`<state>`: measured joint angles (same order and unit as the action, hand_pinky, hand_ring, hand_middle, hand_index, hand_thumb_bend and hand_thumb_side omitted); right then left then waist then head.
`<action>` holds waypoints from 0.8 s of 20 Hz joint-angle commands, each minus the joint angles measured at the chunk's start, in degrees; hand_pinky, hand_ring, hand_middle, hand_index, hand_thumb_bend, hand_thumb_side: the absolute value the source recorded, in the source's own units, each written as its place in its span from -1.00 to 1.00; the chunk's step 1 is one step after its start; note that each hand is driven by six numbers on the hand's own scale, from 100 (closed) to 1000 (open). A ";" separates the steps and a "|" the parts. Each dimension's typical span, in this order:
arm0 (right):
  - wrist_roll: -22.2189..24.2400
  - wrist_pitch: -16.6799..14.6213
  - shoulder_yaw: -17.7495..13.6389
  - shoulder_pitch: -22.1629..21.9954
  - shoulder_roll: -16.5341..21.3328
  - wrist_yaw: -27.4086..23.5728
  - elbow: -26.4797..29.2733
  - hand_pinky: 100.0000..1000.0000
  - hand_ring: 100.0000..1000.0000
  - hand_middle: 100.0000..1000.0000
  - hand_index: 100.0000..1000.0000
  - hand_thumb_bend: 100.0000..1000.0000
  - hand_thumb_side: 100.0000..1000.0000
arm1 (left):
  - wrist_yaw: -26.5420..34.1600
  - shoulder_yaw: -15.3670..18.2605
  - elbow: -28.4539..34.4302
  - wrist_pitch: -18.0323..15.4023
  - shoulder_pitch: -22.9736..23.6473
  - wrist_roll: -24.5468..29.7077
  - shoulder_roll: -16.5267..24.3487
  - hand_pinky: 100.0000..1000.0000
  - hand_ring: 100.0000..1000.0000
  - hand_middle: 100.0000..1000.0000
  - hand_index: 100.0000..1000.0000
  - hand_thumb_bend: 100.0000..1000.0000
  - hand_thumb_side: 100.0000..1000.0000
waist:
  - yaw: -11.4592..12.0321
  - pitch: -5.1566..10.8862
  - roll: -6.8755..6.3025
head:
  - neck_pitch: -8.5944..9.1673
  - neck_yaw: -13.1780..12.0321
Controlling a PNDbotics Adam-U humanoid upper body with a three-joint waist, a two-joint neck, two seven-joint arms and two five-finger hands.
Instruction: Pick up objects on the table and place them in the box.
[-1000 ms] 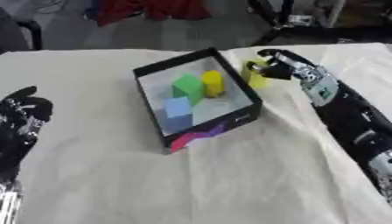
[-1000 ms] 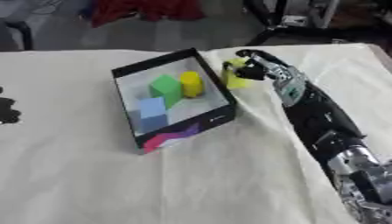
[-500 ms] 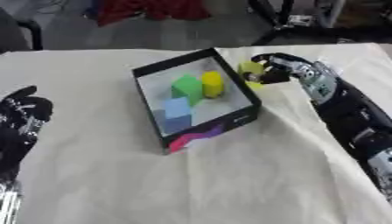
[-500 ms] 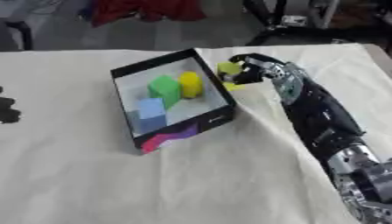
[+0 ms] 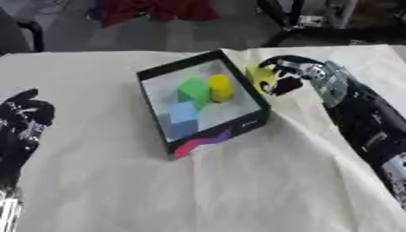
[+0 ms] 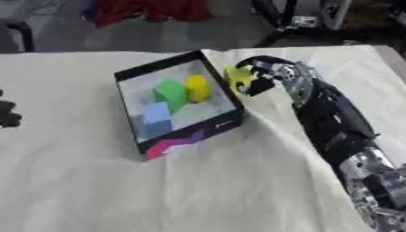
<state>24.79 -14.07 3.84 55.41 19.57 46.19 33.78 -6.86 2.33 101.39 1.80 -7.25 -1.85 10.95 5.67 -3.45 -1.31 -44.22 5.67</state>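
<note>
Toward the far right part of the surface (image 5: 238, 190), just beside the right wall of the box (image 5: 152, 76), I have the right hand (image 5: 295, 72) open at a small yellow object (image 5: 260, 77), not yet gripping it. The object rests on the table by the open fingers, close against the outside of that wall; I cannot tell whether it touches the wall. It is not yet over the opening.

I judge the task well along. The box is black-walled with a pale floor and a splash of pink and purple on its near corner, and it stands askew near the middle of the surface. Inside it lie three things: a green block (image 5: 192, 90) toward the far side, a yellow cylinder (image 5: 220, 87) standing just beside it to the right, and a blue block (image 5: 183, 116) nearer the front wall. The yellow object by the hand is the only piece I see outside the box, so what is left, as far as I can see, is to grasp it, carry it over the rim and let it go.

My left hand (image 5: 24, 118) rests idle by the left edge of the surface, its fingers relaxed and holding nothing.
</note>
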 commanded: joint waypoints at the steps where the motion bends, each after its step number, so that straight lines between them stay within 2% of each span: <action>1: -1.59 -0.28 -0.20 0.68 0.94 1.05 1.02 0.59 0.57 0.48 0.67 -1.00 -1.00 | 0.00 0.16 1.24 -0.06 -0.76 0.02 0.37 0.20 0.08 0.14 0.60 0.45 0.26 | -0.01 -0.28 -0.60 | 0.10 0.06; 3: -3.15 -0.30 -0.26 0.64 0.98 1.33 1.15 0.57 0.54 0.43 0.63 -1.00 -1.00 | 0.00 0.18 1.26 -0.06 -0.76 0.02 0.38 0.20 0.08 0.14 0.60 0.45 0.26 | -0.02 -0.29 -0.60 | 0.10 0.04; 4: -4.67 -0.26 -0.37 0.68 1.08 1.50 1.49 0.50 0.44 0.16 0.40 -1.00 -1.00 | 0.00 0.19 1.26 -0.06 -0.75 0.01 0.38 0.20 0.08 0.14 0.60 0.45 0.26 | -0.03 -0.29 -0.59 | 0.10 -0.01; 10: -16.26 -0.54 -0.01 0.56 1.15 4.19 3.08 0.34 0.19 -0.32 -0.14 -1.00 -1.00 | 0.00 0.25 1.28 -0.08 -0.76 -0.02 0.38 0.20 0.08 0.14 0.60 0.45 0.26 | -0.01 -0.29 -0.57 | 0.10 -0.07; 16: -26.47 -1.28 0.20 0.51 1.12 5.71 3.83 0.29 0.09 -0.54 -0.36 -1.00 -1.00 | 0.01 0.31 1.29 -0.09 -0.74 -0.07 0.38 0.20 0.08 0.14 0.60 0.45 0.26 | -0.06 -0.23 -0.51 | 0.10 -0.16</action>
<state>0.30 -15.23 3.95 54.87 19.56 51.40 35.99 -6.86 2.36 101.41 1.80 -7.26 -1.85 10.95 5.64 -3.45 -1.31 -44.22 5.64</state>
